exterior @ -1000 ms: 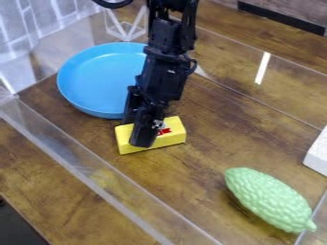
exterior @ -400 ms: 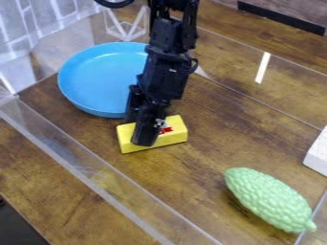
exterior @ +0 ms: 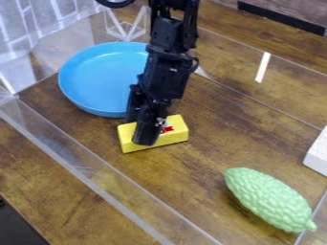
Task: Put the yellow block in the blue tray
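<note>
In the camera view, the black gripper is reaching down over the yellow block, its jaws closing on the block and keeping their grip as in the earlier frames. The arm is coming in from the top of the picture, and its dark linkage is crossing in front of the right part of the blue tray.

Compared with the frame from a second ago, the yellow block is sitting very slightly further to the right in the picture, and the gripper is showing the same small shift with it. Between the more recent earlier frame and this one, hardly anything is changing: block and gripper are lying in almost the same spot. Whether the block is resting on the wooden worktop or hovering just over it, the view is not making clear.

The block is still staying outside the blue tray, near its rim on the side toward the bottom of the picture. A patch of red is showing on its upper face, beside the dark fingers.

The tray is keeping its place at the upper left. The bumpy green object is remaining at the lower right, well apart from the block, and the white object is staying at the right edge, partly cut off by the picture.
</note>
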`<state>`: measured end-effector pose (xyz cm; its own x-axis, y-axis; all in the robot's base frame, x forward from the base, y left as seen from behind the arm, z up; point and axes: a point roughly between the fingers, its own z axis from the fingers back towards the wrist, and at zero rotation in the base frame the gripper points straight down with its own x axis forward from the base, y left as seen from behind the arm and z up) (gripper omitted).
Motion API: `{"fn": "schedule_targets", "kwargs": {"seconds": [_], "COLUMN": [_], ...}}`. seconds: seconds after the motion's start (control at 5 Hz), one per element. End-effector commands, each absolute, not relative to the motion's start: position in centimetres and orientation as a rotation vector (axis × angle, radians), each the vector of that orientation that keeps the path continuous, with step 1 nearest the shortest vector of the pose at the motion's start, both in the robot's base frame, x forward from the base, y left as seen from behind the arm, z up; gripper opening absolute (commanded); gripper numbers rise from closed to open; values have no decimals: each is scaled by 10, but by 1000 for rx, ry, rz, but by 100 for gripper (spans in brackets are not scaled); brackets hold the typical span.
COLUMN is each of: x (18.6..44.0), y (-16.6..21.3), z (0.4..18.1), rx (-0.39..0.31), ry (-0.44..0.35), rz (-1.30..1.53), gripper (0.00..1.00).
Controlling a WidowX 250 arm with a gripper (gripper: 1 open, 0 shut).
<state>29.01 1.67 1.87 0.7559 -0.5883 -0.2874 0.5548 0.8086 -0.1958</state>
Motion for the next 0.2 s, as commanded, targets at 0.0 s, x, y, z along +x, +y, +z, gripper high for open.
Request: {"fn": "schedule_targets", "kwargs": {"seconds": [0.0], "x": [294], "y": [23], "z": [20], "rx": [-103], "ry": [329], "rz": [-594], "gripper": [0]}}
